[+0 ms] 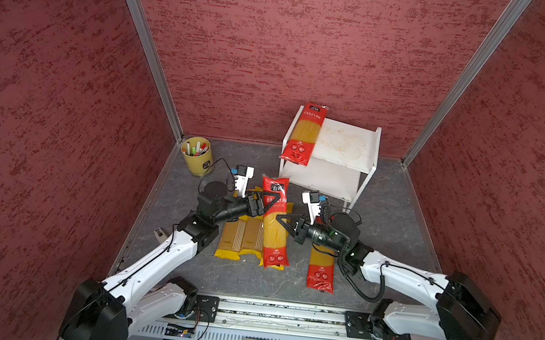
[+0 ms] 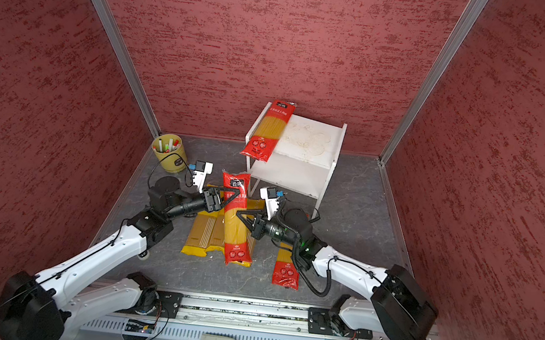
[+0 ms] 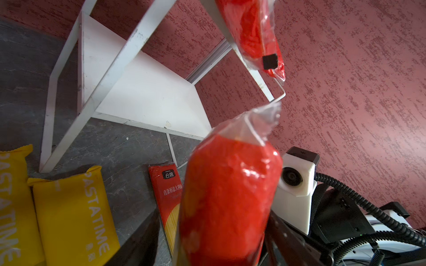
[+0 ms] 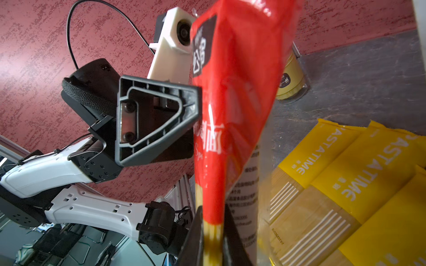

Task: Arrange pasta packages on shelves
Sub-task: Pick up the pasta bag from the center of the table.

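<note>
- Nearest, by the near edge of the table (image 1: 389, 224) and right of centre, a red pasta bag (image 1: 321, 272) lies flat. It is partly under the right arm, and its length runs near to far.
- At the middle of the table, yellow pasta bags (image 1: 240, 234) lie flat side by side, also running near to far.
- Above them a second red bag, the lifted bag (image 1: 273, 226), hangs clear of the table between both claws. Its logo end points away and seems the higher end.
- The right claw (image 1: 282, 223) is clamped on the clear middle of the lifted bag, from its right side.
- The left claw (image 1: 269, 202) reaches the bag's red upper part from the left. Its jaws stand apart around the bag: one finger touches it and a sliver of gap shows beside the other, so it looks unclamped.
- In the far left corner stands a yellow cup of markers (image 1: 196, 156).
- At the far edge, right of centre, stands the white shelf (image 1: 346, 140). A third red bag (image 1: 304, 133) lies along the left side of its top board, overhanging the front. The lower board (image 1: 318, 179) is bare.
- The shelf lies just beyond the lifted bag's far end, slightly to the right. The bag's long axis points roughly at it, and the right arm is the nearer one.
</note>
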